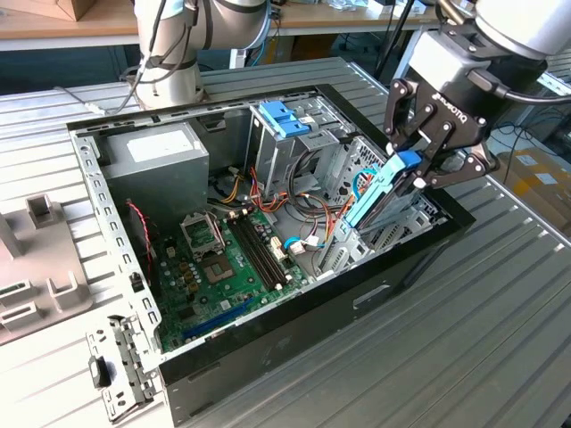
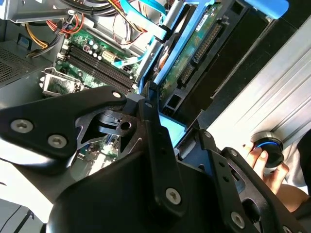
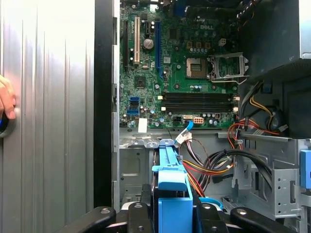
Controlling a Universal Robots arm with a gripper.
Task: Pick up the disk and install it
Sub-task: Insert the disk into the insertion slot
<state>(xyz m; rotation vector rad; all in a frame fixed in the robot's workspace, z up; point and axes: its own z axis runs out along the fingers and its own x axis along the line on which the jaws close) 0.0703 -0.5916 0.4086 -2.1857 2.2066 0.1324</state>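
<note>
My gripper [image 1: 412, 169] is clamped on the disk [image 1: 382, 198], which sits in its blue carrier. It is tilted, with its lower end down inside the open computer case [image 1: 357, 299] at the exterior view's right, beside the motherboard [image 1: 223, 267]. A person's hand [image 2: 265, 165] lies outside the case.

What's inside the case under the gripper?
The disk, tilted in its blue carrier, held by the gripper; motherboard and cables beside. What lies beneath the disk is covered.
</note>
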